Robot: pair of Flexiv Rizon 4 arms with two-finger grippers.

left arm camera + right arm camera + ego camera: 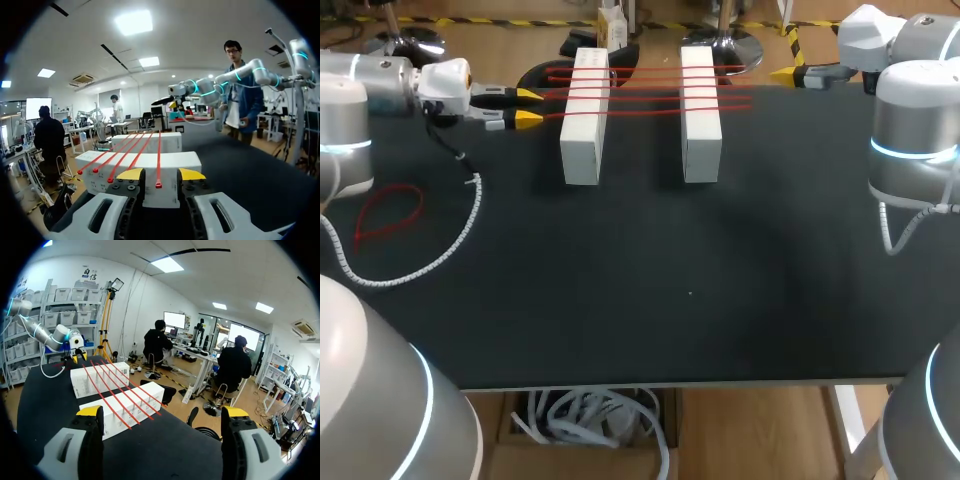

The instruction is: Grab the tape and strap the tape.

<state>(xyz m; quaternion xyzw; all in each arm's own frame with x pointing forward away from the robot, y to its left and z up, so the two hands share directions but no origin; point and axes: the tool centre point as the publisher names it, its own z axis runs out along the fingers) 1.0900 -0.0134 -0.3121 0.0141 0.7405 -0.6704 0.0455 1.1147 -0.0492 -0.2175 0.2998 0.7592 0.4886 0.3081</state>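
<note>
Several red straps lie side by side across two white blocks at the back of the black table. My left gripper is just left of the left block, level with the nearest strap's end. In the left wrist view that strap's end sits in the gap between the yellow-tipped fingers, touching neither, and the left gripper is partly closed. My right gripper is at the back right, wide open and holding nothing, facing the straps from some way off.
A loose red strap loop lies on the table at the left, beside the left arm's white coiled cable. The black tabletop stretches in front of the blocks to its front edge.
</note>
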